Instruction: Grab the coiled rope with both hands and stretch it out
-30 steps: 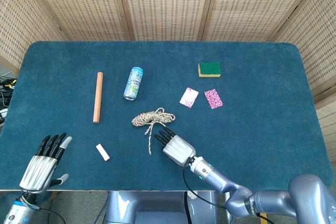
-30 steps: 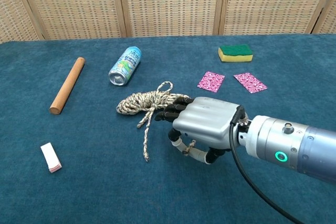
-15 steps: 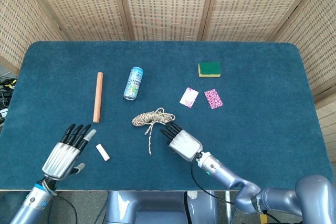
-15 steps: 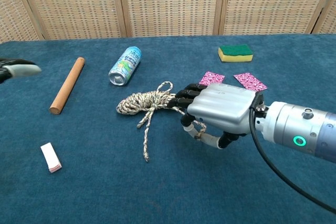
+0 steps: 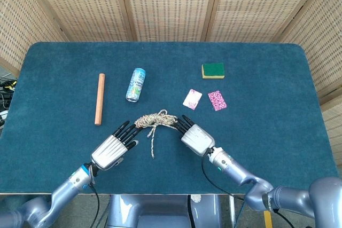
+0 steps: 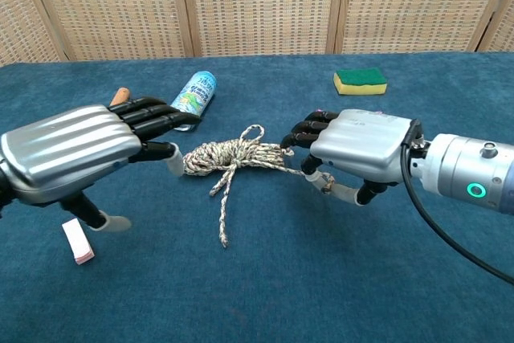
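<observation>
Woven screens stand behind your blue table. Your rope lies coiled near the table's middle, with a loose tail running toward the front edge. Your left hand sits just left of the coil, palm down, fingers straight and a little spread, with the tips near the coil's left end; whether they touch it you cannot tell. Your right hand is at the coil's right end, palm down, with the fingers curled in at the rope; the chest view puts the dark fingertips against the strands, but a firm hold cannot be told.

Behind the rope, a can lies on its side, its contents not visible. Left of it lies a wooden dowel. A green and yellow sponge sits further back on the right, with 2 pink patterned cards in front of it. A small white block lies under the left hand in the chest view.
</observation>
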Robot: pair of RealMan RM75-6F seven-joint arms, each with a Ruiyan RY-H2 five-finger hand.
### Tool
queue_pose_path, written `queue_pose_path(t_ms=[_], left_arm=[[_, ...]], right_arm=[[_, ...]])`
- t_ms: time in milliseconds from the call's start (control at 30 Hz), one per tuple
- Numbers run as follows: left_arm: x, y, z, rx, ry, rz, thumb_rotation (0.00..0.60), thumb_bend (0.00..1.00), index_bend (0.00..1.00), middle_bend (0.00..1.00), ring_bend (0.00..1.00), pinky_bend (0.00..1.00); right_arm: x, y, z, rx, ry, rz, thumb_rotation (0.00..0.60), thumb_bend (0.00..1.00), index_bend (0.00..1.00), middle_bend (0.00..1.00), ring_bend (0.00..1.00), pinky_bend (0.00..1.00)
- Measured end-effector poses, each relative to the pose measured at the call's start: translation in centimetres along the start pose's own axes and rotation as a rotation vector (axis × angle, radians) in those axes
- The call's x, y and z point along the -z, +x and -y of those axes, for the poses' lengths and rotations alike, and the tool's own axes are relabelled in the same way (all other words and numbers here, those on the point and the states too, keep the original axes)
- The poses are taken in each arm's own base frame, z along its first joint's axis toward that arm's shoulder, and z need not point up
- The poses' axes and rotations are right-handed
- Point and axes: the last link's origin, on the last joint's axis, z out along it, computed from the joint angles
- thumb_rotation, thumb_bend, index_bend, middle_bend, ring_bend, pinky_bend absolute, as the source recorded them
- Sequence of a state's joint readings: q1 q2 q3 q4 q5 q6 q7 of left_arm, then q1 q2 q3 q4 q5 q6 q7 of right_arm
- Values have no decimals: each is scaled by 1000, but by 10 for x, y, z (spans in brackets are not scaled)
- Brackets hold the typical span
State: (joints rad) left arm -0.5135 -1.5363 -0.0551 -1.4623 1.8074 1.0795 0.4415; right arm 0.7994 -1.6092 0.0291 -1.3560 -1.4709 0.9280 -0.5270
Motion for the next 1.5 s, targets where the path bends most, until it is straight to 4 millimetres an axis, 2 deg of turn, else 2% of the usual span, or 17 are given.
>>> queue_pose_path(t_ms=[300,500,800,1133,1500], left_arm=[[-39,-6,-27,-42,-70,14,600,236,428,0,0,0],[-53,-15,-31,-76,-78,39,600,265,438,0,0,0],[-61,-27,-32,-100,-85,64,600,286,447,0,0,0],[-75,-33,-44,-53,-100,56,600,295,482,0,0,0],[-82,-41,-54,-91,-129,72,600,368,493,0,0,0]], right_arm=[[-9,-1,0,-42,-16,8,600,481,681,75,0,0],[-12,-4,-2,-51,-23,17,600,481,682,76,0,0],[-16,-6,1,-67,-22,18,600,482,683,76,0,0],[-18,-4,4,-64,-18,19,600,482,683,76,0,0],[-20,-9,5,-55,-17,31,600,482,683,75,0,0]])
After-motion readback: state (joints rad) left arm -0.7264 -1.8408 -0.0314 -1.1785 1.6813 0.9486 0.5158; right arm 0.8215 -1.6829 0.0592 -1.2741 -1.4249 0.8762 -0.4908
